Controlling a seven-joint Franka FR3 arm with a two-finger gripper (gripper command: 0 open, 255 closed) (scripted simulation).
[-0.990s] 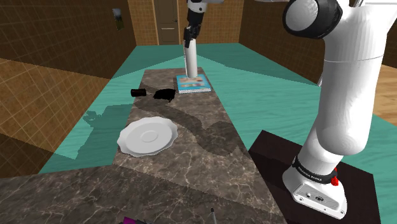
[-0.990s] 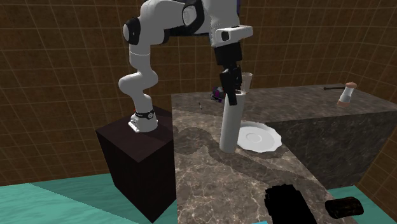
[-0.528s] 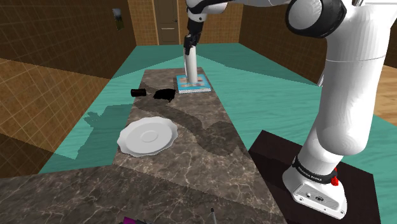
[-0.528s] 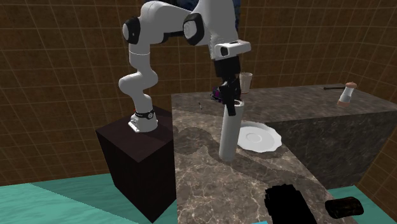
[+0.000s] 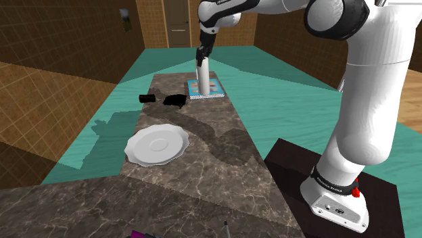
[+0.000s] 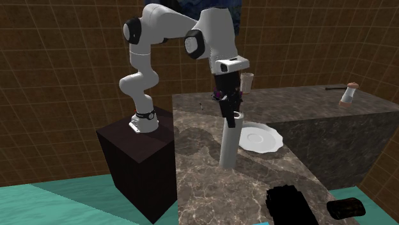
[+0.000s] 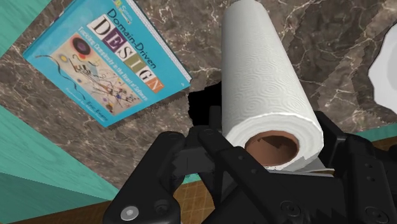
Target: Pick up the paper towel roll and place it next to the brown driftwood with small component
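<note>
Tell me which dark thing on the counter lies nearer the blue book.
The larger black lump, right beside the book; the smaller dark piece lies beyond it, toward the shoulder view's left.

In the wrist view the paper towel roll (image 7: 267,83) covers part of the black shape (image 7: 202,109) behind it, and the edge leaves you a sliver of the white plate (image 7: 385,70). In the shoulder view the roll hides part of the book (image 5: 215,88). A purple thing (image 5: 137,234) is cut off at the bottom edge, too little to name. The second exterior view crops the black shape at its bottom edge.
</note>
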